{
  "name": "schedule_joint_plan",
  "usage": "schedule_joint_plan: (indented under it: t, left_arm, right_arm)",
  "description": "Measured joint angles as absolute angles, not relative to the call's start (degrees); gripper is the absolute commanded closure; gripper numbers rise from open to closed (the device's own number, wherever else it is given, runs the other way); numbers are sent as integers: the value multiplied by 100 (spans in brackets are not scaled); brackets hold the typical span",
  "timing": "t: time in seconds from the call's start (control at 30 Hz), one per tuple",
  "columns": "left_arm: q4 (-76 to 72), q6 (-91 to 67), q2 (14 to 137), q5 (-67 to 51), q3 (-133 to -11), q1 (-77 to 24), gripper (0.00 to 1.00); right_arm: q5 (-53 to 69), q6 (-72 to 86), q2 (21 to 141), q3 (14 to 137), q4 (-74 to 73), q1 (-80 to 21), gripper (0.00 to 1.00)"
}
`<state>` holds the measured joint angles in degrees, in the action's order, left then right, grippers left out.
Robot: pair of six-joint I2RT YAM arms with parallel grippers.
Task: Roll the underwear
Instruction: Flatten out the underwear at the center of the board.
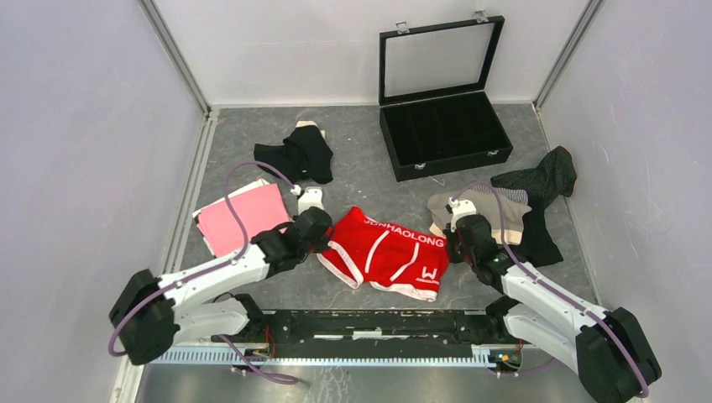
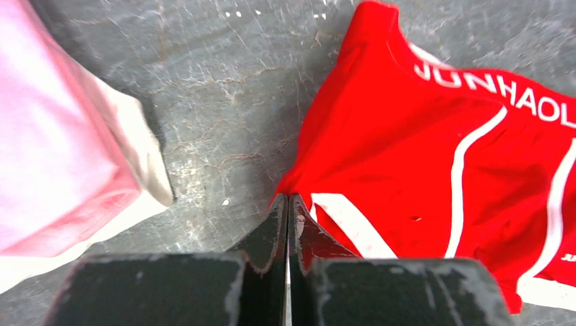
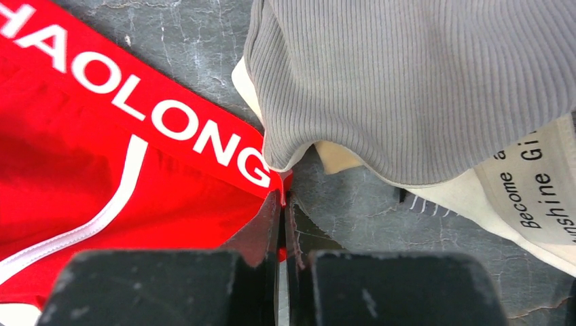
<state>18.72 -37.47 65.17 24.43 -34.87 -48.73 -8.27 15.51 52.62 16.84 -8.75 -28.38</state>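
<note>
The red underwear [image 1: 386,252] lies spread flat near the middle of the table [image 1: 369,168], between the two arms. The left gripper [image 2: 288,204] is closed at the garment's left corner. The right gripper [image 3: 282,198] is closed at the right end of the waistband. A sliver of red shows between the right fingers, so a pinch is likely there; the left hold is less certain. Hazard: each hold takes only the extreme edge of thin cloth, so tension may pull a corner free. Hazard: the grey ribbed garment [image 3: 421,81] touches or overlaps the waistband end just beside the right fingers and may be dragged along or rolled in. The pink garment [image 2: 54,136] lies to the left, apart from the red one, and poses less risk. Materials: the red cloth is a smooth, limp knit with white piping and a lettered band. It is rumpled along its near hem, and uneven folds there would give a loose, skewed roll. The grey piece is ribbed, with a cream printed band. The table surface is mottled grey and stone-like.
</note>
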Motion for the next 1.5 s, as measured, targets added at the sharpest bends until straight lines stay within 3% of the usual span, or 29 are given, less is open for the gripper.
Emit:
schedule_joint_plan:
  t: [0.5,0.6,0.73,0.9,1.13,1.27,1.5]
  left_arm:
    - [3059,-4466,5325,2714,-3236,-4886,98]
    - [3118,-4678,5183,2606,-3006,-4888,82]
    - [3120,-4910,5146,2477,-2657,-4888,53]
    - [3048,-4967,5319,2471,-2641,-4888,35]
    - [2700,-4694,5743,2744,-3542,-4886,22]
    - [2012,-4160,6270,2733,-4049,-4847,20]
    - [1428,-2976,8228,2639,-4932,-4735,20]
  right_arm:
    - [-1253,1229,5594,2432,-1179,-2838,88]
    - [-1061,1068,5828,2565,-1212,-2838,83]
    - [-773,917,6090,2606,-1334,-2840,63]
    - [-652,893,5942,2604,-1498,-2845,49]
    - [-628,1081,5295,2585,-1643,-2845,34]
    - [-672,1354,4871,2366,-1621,-2847,33]
    - [-624,1625,4818,2021,-1616,-2849,32]
